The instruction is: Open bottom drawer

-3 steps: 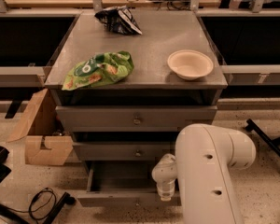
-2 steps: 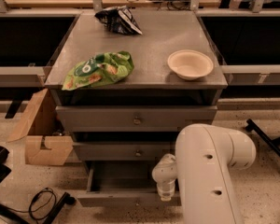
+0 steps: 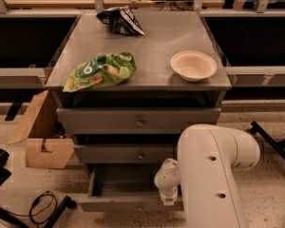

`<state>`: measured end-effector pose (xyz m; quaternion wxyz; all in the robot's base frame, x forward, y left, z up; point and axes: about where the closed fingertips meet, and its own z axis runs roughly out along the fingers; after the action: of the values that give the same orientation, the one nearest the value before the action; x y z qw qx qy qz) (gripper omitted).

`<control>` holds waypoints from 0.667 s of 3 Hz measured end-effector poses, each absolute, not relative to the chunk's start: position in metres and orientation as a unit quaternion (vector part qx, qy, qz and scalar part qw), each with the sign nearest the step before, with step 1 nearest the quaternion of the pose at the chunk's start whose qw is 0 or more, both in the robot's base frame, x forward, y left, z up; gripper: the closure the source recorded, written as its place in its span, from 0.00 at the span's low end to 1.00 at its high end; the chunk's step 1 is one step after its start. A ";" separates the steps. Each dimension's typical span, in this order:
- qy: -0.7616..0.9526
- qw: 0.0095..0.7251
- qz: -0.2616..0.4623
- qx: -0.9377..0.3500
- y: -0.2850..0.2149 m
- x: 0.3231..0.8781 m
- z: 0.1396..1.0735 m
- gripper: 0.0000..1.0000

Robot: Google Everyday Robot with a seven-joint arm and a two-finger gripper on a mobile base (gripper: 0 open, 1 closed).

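Observation:
The bottom drawer (image 3: 115, 203) of the grey cabinet stands pulled out, and its shallow grey inside shows from above. Its knob is hidden. My gripper (image 3: 168, 199) hangs below the white wrist at the right part of the drawer's front edge, mostly covered by my white arm (image 3: 213, 175). Above it, the middle drawer (image 3: 128, 153) and the top drawer (image 3: 137, 121) sit pushed in, each with a small round knob at its centre.
On the cabinet top lie a green chip bag (image 3: 100, 71), a dark crumpled bag (image 3: 119, 21) and a white bowl (image 3: 193, 65). A cardboard box (image 3: 42, 137) stands on the floor at the left, with black cables (image 3: 42, 205) in front. Black legs (image 3: 273, 144) cross the floor at right.

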<state>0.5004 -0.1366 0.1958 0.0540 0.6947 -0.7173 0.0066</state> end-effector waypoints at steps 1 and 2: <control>-0.712 0.042 0.005 0.701 -0.123 0.506 0.200 1.00; -0.713 0.042 0.005 0.700 -0.123 0.503 0.201 1.00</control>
<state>0.5026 -0.1234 0.2015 0.0420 0.7003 -0.7126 0.0055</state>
